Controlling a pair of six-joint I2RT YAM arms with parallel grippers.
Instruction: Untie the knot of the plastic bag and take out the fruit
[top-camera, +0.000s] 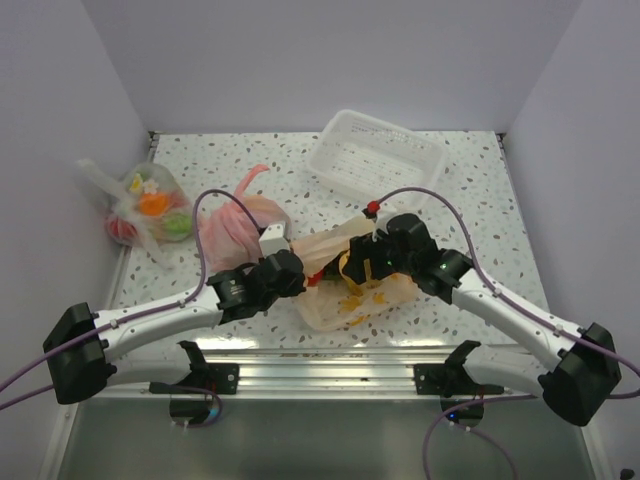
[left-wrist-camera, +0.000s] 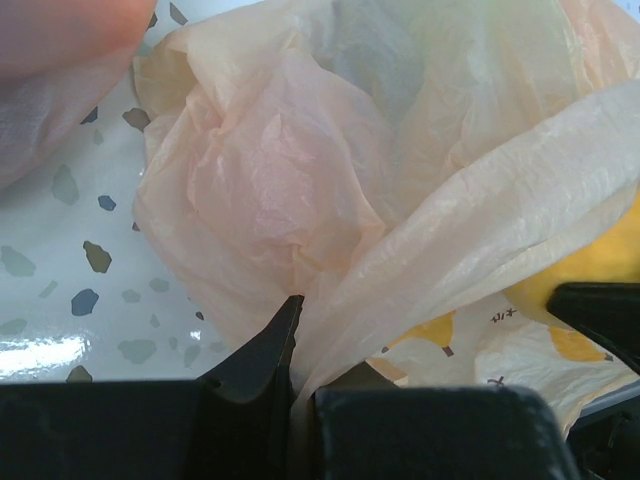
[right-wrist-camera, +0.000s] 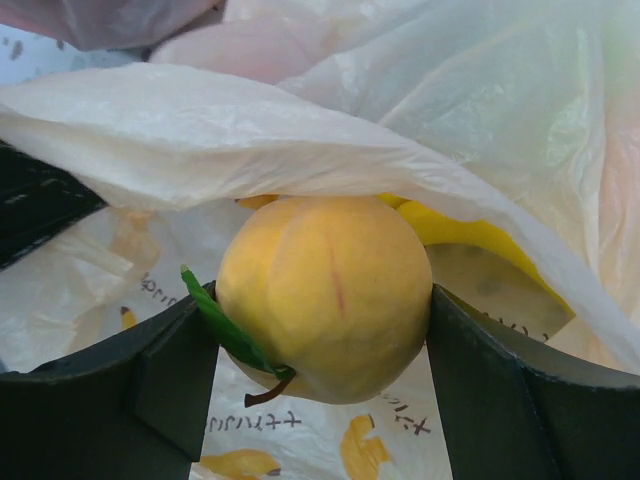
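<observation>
Speckled tabletop (top-camera: 480, 200) carried the plastic bag (top-camera: 340, 300) near its front edge, lying slack between both arms. The left gripper (left-wrist-camera: 298, 340) had its jaws pressed together on a fold of the bag's film. The right gripper (right-wrist-camera: 325, 340) pinched a peach-coloured fruit (right-wrist-camera: 320, 280) just under the bag's lifted edge.

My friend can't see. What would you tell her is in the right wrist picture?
A peach-coloured fruit with a green leaf is squeezed between two black fingers. A flap of the pale bag hangs over it, with something yellow behind.
</observation>
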